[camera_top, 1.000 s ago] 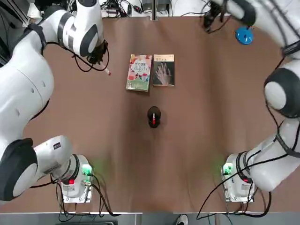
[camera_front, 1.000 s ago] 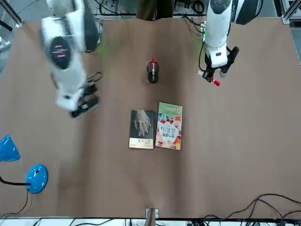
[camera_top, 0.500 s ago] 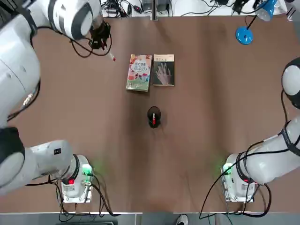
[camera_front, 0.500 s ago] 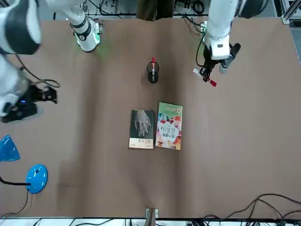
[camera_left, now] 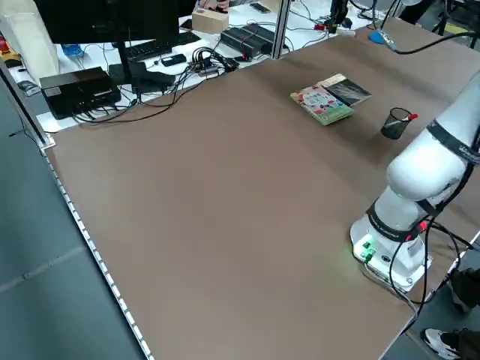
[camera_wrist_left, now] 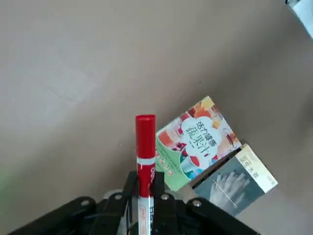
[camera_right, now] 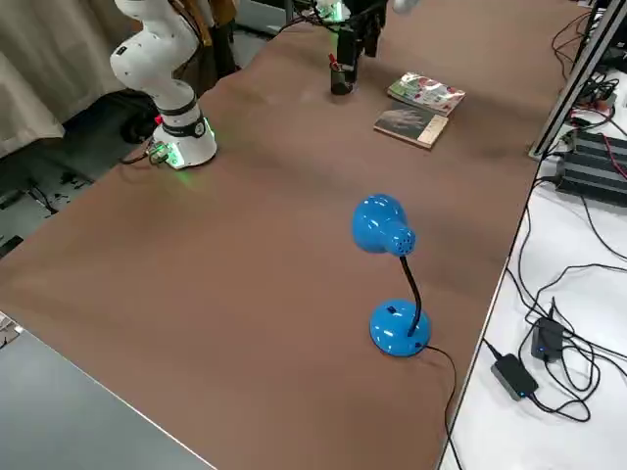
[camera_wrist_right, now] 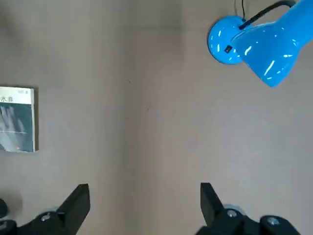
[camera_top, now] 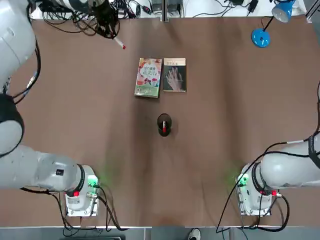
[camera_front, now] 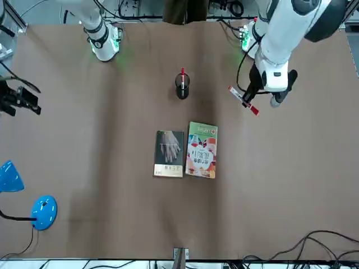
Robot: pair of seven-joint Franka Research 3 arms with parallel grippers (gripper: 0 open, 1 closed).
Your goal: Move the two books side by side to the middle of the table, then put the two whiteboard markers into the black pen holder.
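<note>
The left gripper (camera_wrist_left: 145,188) is hovering above the far left part of the counter (camera_top: 220,130), its fingers pinching one whiteboard marker (camera_wrist_left: 146,142) with the red cap sticking out past them. The right gripper (camera_wrist_right: 145,200) is hanging over the right side of the counter, its fingers spread wide with nothing between them. In the far middle of the counter, the two books are lying face up side by side: the colourful book (camera_top: 148,78) is on the left, slightly tilted, and the dark grey book with the pale hand (camera_top: 174,75) is close on its right, sitting straighter. Nearer the robot than the books, around the middle from left to right, the black pen holder (camera_front: 182,89) is standing upright, and the other whiteboard marker (camera_front: 182,78) is resting inside it, its red end pointing up above the rim. A blue lamp (camera_right: 394,327) is standing at the far right, its round base resting on the counter and its shade leaning beyond it.
</note>
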